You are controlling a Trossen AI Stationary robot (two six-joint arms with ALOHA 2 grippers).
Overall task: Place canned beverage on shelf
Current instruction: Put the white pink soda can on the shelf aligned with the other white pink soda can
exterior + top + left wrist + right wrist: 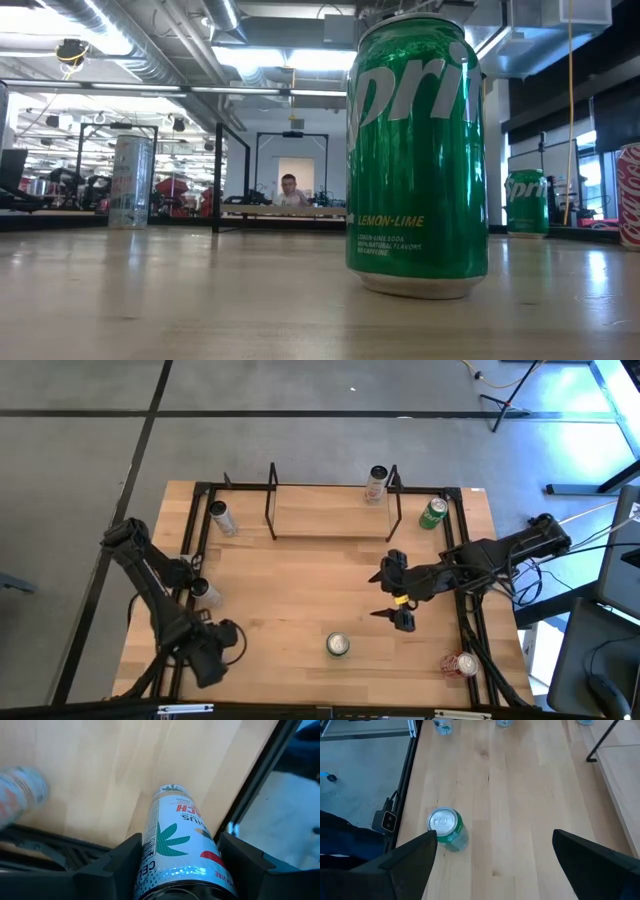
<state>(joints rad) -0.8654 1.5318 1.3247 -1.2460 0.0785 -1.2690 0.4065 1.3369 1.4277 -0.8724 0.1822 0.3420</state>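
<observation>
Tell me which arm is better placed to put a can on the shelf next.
Left. Its fingers already sit on either side of a slim white can at the table's left edge. The right gripper hangs open mid-table, holding nothing. The shelf stands at the far edge.

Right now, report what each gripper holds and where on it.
The left gripper has its jaws around a slim white can, on its side wall. The right gripper is open, holding nothing.

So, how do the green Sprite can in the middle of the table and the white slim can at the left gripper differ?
The green Sprite can is short and wide; the white slim can is taller and narrower. The green can stands free, with the open right gripper above the table nearby; the white can sits between the fingers of the left gripper. The green one stands upright on the wooden table, the white one is held above it, both off the shelf.
</observation>
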